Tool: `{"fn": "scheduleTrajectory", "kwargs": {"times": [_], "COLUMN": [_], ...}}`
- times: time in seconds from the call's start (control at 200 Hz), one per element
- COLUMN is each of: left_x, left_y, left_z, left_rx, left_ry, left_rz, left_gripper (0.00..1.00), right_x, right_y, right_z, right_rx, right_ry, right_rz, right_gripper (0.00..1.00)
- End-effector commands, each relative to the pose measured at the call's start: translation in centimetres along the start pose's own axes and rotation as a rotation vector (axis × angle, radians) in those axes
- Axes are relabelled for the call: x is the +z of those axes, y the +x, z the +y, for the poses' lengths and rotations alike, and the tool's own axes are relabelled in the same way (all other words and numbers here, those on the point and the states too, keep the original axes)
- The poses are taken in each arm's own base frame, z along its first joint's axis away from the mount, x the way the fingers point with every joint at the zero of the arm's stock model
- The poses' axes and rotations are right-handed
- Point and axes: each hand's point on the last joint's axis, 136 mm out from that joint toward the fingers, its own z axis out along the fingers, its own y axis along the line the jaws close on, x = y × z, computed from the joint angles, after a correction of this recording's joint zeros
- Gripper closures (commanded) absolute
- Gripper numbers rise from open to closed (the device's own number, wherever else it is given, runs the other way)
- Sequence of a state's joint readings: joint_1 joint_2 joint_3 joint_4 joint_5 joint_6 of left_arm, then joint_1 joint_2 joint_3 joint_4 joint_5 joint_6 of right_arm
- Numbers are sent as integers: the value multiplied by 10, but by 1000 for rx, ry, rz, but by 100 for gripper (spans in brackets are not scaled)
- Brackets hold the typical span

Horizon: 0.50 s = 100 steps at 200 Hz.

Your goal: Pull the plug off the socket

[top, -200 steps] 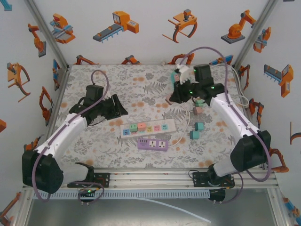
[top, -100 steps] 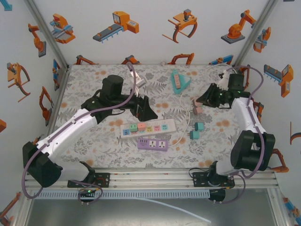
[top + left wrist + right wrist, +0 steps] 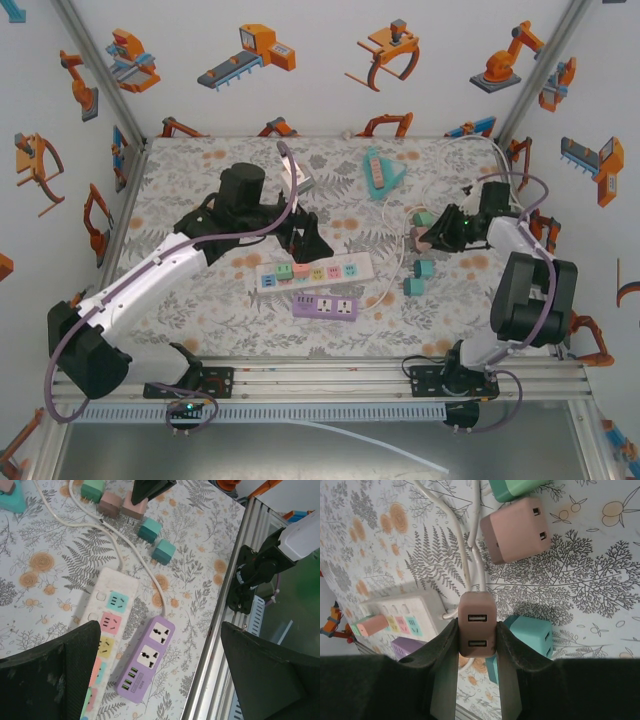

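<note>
The right gripper (image 3: 432, 238) has its jaws clamped on a pink plug (image 3: 477, 625), clear of the white socket strip (image 3: 315, 271), toward the counter's (image 3: 200, 300) right side. The left gripper (image 3: 310, 238) hangs above the strip, jaws wide apart.

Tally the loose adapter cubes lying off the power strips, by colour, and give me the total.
Green cube: 1
Pink cubes: 2
Teal cubes: 2
Total: 5
</note>
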<state>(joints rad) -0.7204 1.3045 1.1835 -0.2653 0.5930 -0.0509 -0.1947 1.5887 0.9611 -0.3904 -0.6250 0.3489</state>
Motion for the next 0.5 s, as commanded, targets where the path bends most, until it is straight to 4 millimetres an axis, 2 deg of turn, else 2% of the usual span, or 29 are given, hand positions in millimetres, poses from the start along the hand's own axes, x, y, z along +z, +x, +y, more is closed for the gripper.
{"fn": "scheduleTrajectory", "kwargs": {"times": [0.0, 0.185, 0.265, 0.376, 0.496], "left_x": [-5, -2, 0, 2, 5], "left_y": [2, 5, 7, 6, 5], "left_z": [-1, 4, 6, 8, 11], "left_rx": [30, 22, 18, 17, 10], "left_ry": [-18, -33, -37, -41, -51], "left_rz": [2, 16, 22, 20, 20], "left_gripper": [3, 3, 3, 3, 3], "right_x": [13, 29, 32, 34, 34], "right_y": [-2, 7, 10, 12, 15], "right_z": [3, -11, -15, -20, -24], "right_rx": [19, 67, 71, 75, 80], "right_ry": [-66, -45, -27, -11, 12], "right_rz": [-9, 25, 30, 33, 42], "right_gripper": [90, 84, 78, 65, 61]}}
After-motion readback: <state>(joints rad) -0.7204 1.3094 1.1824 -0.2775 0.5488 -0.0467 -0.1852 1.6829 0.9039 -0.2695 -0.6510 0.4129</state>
